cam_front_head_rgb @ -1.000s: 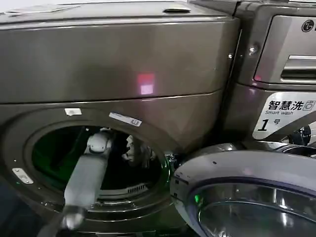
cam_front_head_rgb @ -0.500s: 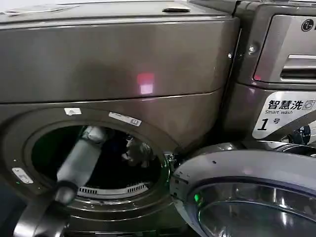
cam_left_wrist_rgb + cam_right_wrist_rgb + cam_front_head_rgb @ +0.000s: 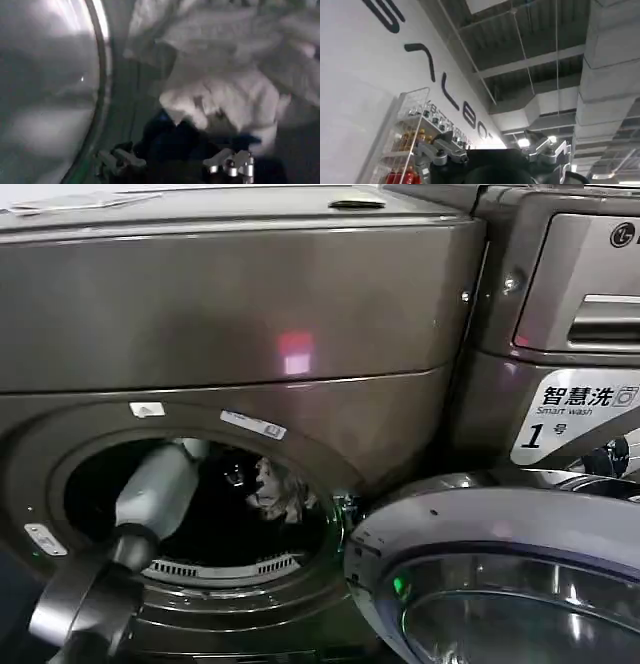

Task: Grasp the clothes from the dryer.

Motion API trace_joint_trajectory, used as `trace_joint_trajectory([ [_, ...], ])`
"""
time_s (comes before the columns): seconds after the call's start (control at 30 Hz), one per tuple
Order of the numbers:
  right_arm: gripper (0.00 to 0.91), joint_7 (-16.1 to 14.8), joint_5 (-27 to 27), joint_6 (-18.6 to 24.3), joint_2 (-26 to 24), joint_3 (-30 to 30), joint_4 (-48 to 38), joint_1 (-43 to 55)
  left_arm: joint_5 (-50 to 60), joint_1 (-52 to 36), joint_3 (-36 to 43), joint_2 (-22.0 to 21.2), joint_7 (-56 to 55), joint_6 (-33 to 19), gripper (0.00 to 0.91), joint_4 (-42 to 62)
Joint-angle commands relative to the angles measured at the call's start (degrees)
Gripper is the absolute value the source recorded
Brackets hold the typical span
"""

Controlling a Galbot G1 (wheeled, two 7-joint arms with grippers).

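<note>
Head view: dryer (image 3: 240,314), dark bronze-grey, round port open, small pink light on the front panel. Left arm (image 3: 150,499) reaching through the port into the drum, wrist end deep inside near the upper middle of the opening. Pale bundle of clothes (image 3: 278,489) visible in the drum, to the right of the arm, close to the port's right rim. Open door (image 3: 500,574) with glass window swung out at lower right. Neighbouring machine (image 3: 570,334) at far right, white label reading "Smart wash" and "1".

Left wrist view: detail not available from the head camera. Left gripper (image 3: 176,160) inside the drum, jaws spread apart and grasping nothing, one finger (image 3: 120,159) on each side of a dark navy piece (image 3: 175,142) lying between and just ahead of them. Whitish-grey wrinkled fabric (image 3: 235,95) heaped just beyond the navy piece, touching it. Curved drum wall (image 3: 50,90) alongside.

Right wrist view: right gripper (image 3: 492,152) pointed upward, away from the dryer, jaws released and empty. Behind it a white wall with dark lettering, a wire rack (image 3: 412,135) of bottles, and exposed ceiling ducts (image 3: 545,107).
</note>
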Motion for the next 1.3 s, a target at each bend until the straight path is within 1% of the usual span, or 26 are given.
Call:
trace_joint_trajectory([
  [0.03, 0.907, 0.1, 0.0, 0.0, 0.1, -0.2, 0.4, 0.2, 16.6, -1.7, -1.0, -0.3, 2.3, -2.0, 0.907, 2.6],
  [0.13, 0.907, 0.0, 0.0, 0.0, 0.0, 0.0, 0.2, 0.0, 16.6, -1.5, -0.3, -0.4, 1.5, -2.0, 0.907, 3.6],
  [0.17, 0.907, 0.0, 0.0, 0.0, 0.0, 0.0, 0.1, 0.0, 14.1, -1.3, 2.1, 0.1, -0.1, -1.6, 0.907, 4.0],
  [0.23, 0.907, 0.0, 0.0, 0.0, 0.0, -0.1, 0.5, 0.0, 11.3, -1.1, 3.2, -0.5, -0.3, -0.9, 0.907, 5.5],
  [0.43, 0.907, 0.0, 0.1, 0.2, 0.1, 0.3, 0.2, -0.5, 9.5, 0.9, 3.7, -0.9, -0.3, 0.0, 0.907, 6.0],
  [0.47, 0.907, 0.0, 0.1, 0.2, 0.1, 0.3, 0.1, -0.5, 9.5, 1.1, 3.7, -0.9, -0.1, 0.0, 0.762, 6.0],
  [0.5, 0.907, 0.0, 0.0, 0.2, 0.1, 0.3, 0.1, -0.5, 9.5, 1.2, 3.8, -0.9, 0.0, -0.1, 0.421, 6.0],
  [0.53, 0.907, 0.0, 0.0, 0.2, 0.1, 0.2, 0.2, -0.4, 9.5, 1.2, 3.8, -0.9, 0.1, -0.1, 0.148, 6.0],
  [0.57, 0.907, 0.0, 0.0, 0.2, 0.1, 0.2, 0.2, -0.3, 9.5, 1.1, 3.8, -0.9, 0.1, -0.1, 0.091, 6.1],
  [0.6, 0.907, 0.0, 0.0, 0.2, 0.1, 0.1, 0.2, -0.3, 9.5, 1.1, 3.8, -0.8, 0.2, -0.2, 0.0, 6.0],
  [1.13, 0.907, 0.3, -0.2, 0.0, 0.4, 0.1, -0.2, 0.0, 8.9, 0.9, 2.9, -0.6, 0.3, -1.7, 0.0, 5.2],
  [1.3, 0.907, 0.4, -0.3, 0.0, 0.4, -0.4, 0.1, 0.4, 7.4, 1.8, 0.7, 0.1, -0.7, -0.9, 0.0, 3.4],
])
